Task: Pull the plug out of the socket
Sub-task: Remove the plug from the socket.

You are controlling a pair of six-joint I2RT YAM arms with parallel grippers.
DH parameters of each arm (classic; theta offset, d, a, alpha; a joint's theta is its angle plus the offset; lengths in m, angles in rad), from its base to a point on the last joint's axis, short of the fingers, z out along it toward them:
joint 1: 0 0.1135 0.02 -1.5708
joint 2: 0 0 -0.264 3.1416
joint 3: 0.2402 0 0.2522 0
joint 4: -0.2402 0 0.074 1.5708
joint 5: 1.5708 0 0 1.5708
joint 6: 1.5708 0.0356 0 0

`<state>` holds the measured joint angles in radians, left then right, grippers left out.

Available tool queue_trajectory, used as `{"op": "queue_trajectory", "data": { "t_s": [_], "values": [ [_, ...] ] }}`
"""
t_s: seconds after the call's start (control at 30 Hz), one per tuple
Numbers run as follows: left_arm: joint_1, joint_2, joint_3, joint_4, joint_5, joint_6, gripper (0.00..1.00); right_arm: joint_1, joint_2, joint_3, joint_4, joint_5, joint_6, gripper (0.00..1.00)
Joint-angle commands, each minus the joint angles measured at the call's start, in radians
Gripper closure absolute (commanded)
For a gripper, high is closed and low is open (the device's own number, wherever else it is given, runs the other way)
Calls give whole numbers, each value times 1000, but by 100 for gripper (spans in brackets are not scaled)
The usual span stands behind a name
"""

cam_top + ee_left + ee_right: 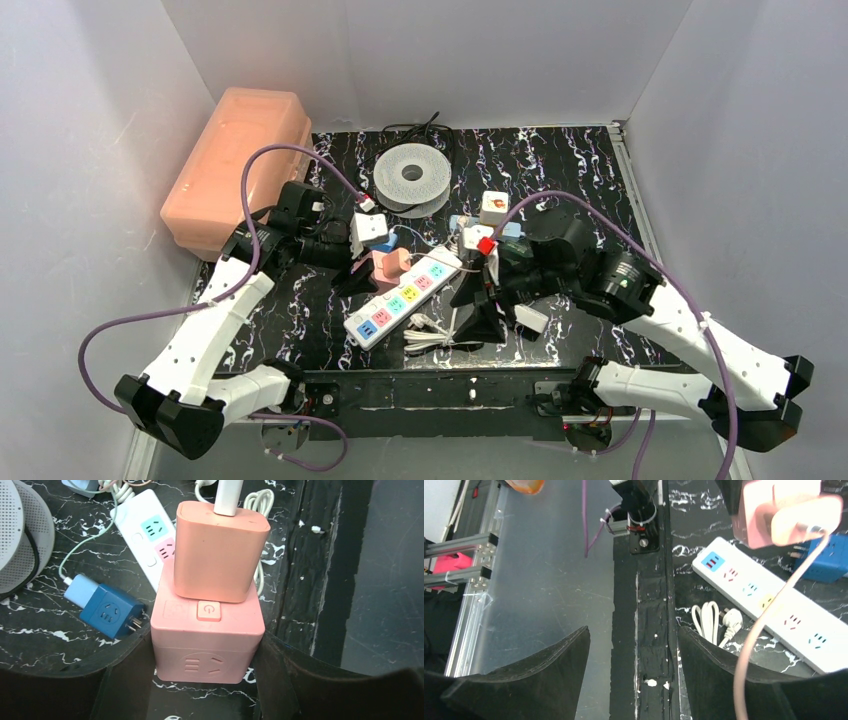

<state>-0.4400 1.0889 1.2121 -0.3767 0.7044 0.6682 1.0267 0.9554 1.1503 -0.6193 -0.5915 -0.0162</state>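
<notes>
On the black marbled mat (560,170), left of centre: pink cube socket (207,667) stands upright with pink plug (217,555) seated on its top face, just beside white power strip (405,298).
Plug state: sits flush on the cube, no gap visible in the left wrist view; not out yet.
Left gripper (207,642): fingers pressed against both side walls of the cube, low down; pinching it, and judged to be the anchor.
Right gripper (633,630): fingers spread wide, nothing between them; it hangs over the near edge of the mat. The plug shows blurred at the upper right of its own view, apart from it.
Cable: thin lead (764,630) from the plug runs down past the right-hand finger; whether it touches, cannot tell.
Done: socket braced.
Left to do: right gripper reaches the plug, closes on it and pulls straight off while the cube is held down.
Progress: early to middle, as a judgement; the pull itself not begun.
</notes>
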Motion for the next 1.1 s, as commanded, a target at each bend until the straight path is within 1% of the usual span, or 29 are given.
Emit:
{"op": "queue_trajectory", "data": {
  "t_s": [0.0,0.13,0.2,0.3,0.4,0.47,0.57,0.63,0.73,0.8,0.9,0.97,1.07],
  "values": [
    [7,8,9,-56,-88,61,100,-35,-8,139,-48,-162,-38,28],
    [7,10,-7,29,-181,36,100,-93,3,151,-38,-296,-16,29],
    [7,22,-5,66,-236,31,100,-118,2,136,5,-332,32,30],
    [12,43,2,141,-324,18,100,-137,29,102,49,-329,117,32],
    [20,50,7,211,-361,-13,100,-167,99,54,45,-296,189,35],
    [22,38,5,255,-360,-34,100,-201,148,-12,48,-295,226,33],
    [23,-1,4,289,-309,-53,100,-237,216,-100,143,-344,286,21],
    [23,-29,1,299,-257,-63,100,-238,247,-117,191,-364,294,19],
    [23,-55,14,281,-210,-81,100,-238,287,-80,215,-442,271,17],
    [22,-65,16,265,-198,-85,100,-238,283,-58,227,-467,249,15],
    [23,-73,5,236,-211,-62,100,-244,253,-52,262,-595,254,15],
    [22,-75,-8,228,-232,-44,100,-244,234,-44,242,-649,246,15],
    [23,-67,-12,205,-257,-25,100,-244,188,-28,182,-672,237,14]
  ]
}}
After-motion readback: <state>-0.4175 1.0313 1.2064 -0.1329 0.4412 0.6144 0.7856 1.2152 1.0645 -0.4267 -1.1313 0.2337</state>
